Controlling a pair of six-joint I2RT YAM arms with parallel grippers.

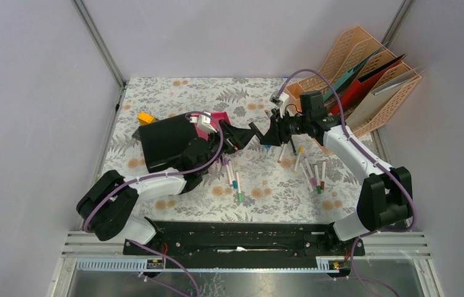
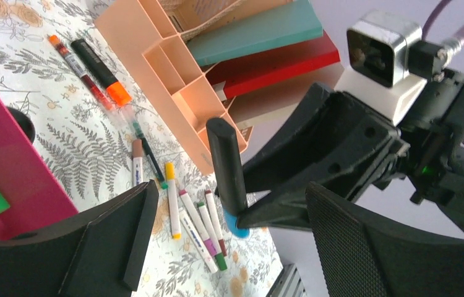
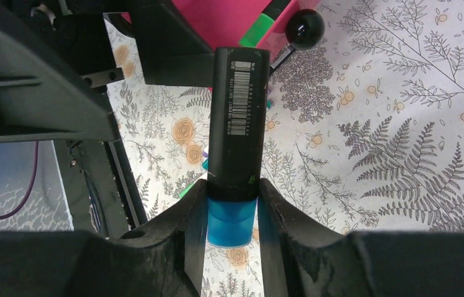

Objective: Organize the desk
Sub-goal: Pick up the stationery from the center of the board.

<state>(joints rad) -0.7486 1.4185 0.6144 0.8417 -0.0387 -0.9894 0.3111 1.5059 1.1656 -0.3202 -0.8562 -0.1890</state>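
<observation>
The desk [image 1: 174,93] is covered in fern-print cloth. My right gripper [image 1: 270,137] is shut on a black marker with a blue cap [image 3: 237,136] and holds it above the desk's middle; the fingers [image 3: 195,229] clamp it at the cap joint. My left gripper [image 1: 249,133] faces it, open and empty. In the left wrist view the marker [image 2: 226,167] stands upright between and just beyond my spread fingers [image 2: 115,241]. Loose markers [image 1: 309,168] lie on the cloth under the right arm, more [image 1: 233,176] lie under the left arm.
A pink box [image 1: 219,117] and a black folder [image 1: 164,143] lie at centre left, with a yellow item [image 1: 146,117] behind. An orange file rack [image 1: 369,80] with folders stands at back right. A black slotted rail [image 1: 242,238] runs along the near edge.
</observation>
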